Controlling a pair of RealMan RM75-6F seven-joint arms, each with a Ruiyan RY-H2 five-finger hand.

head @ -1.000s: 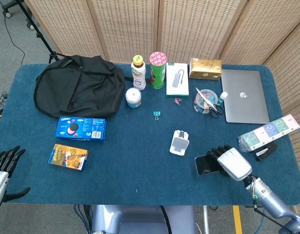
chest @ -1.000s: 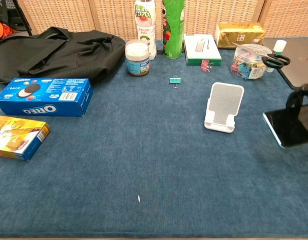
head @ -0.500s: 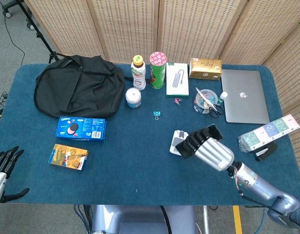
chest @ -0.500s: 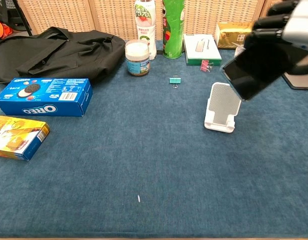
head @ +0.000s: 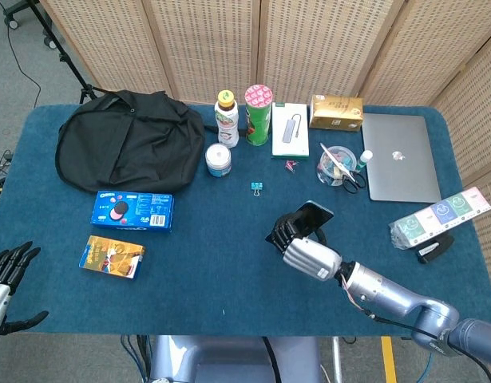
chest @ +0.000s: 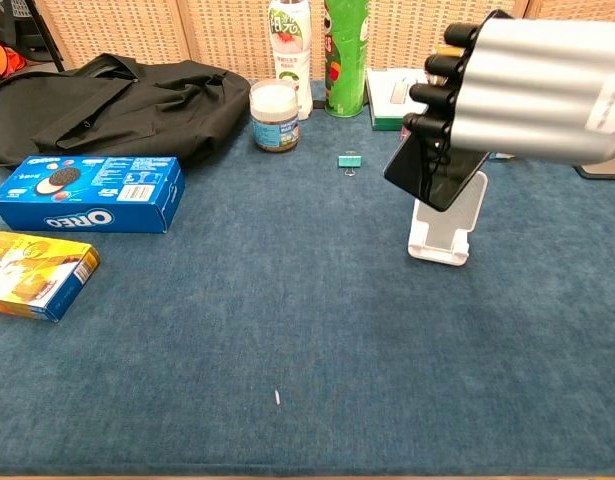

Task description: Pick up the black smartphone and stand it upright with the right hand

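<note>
My right hand (head: 305,247) (chest: 527,90) grips the black smartphone (head: 307,216) (chest: 429,172) and holds it tilted in the air. The phone hangs just above the white phone stand (chest: 442,228), whose top it covers in the chest view. In the head view the stand is hidden behind the hand and phone. My left hand (head: 5,275) stays at the table's front left corner, holding nothing, fingers apart.
A blue Oreo box (head: 132,209) and a yellow snack box (head: 111,256) lie at the left. A black bag (head: 125,148), bottle (head: 226,118), green can (head: 258,114), jar (head: 218,159), teal clip (head: 256,187), scissors tub (head: 338,166) and laptop (head: 398,155) line the back.
The right hand lifted the phone off the table at the right and carried it left, over the white stand. The left hand has stayed put.
</note>
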